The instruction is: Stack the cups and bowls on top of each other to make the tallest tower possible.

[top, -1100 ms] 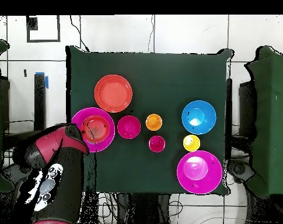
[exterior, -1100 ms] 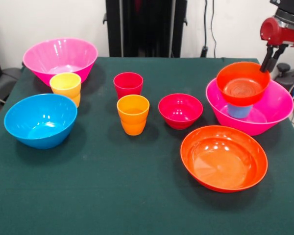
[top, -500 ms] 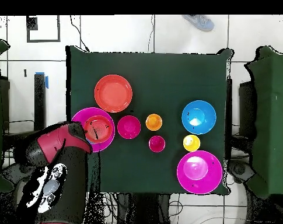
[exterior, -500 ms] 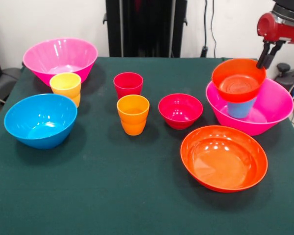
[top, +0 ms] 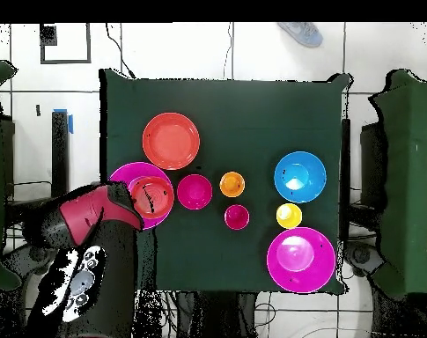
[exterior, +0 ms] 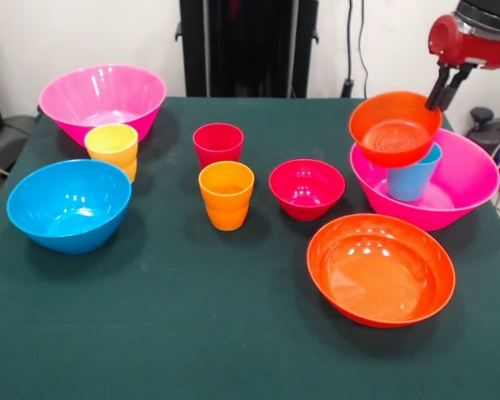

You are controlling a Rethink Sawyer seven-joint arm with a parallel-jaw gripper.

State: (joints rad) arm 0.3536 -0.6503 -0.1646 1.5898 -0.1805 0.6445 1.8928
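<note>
**Front view: small orange bowl lifted over the pink one**

Nearest sits the wide shallow orange bowl [exterior: 381,268] on the green counter [exterior: 192,333]. Behind it, a blue cup [exterior: 412,178] stands inside a large pink bowl [exterior: 467,187]. Above, tilted, glossy, hangs the small orange bowl [exterior: 395,127], its far rim pinched by the gripper [exterior: 444,87].

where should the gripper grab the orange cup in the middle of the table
Take the orange cup by its rim from straight above, one finger inside, one outside. It stands upright, mouth open; the red cup stands close behind, so pinching the near or side wall looks safest.
</note>
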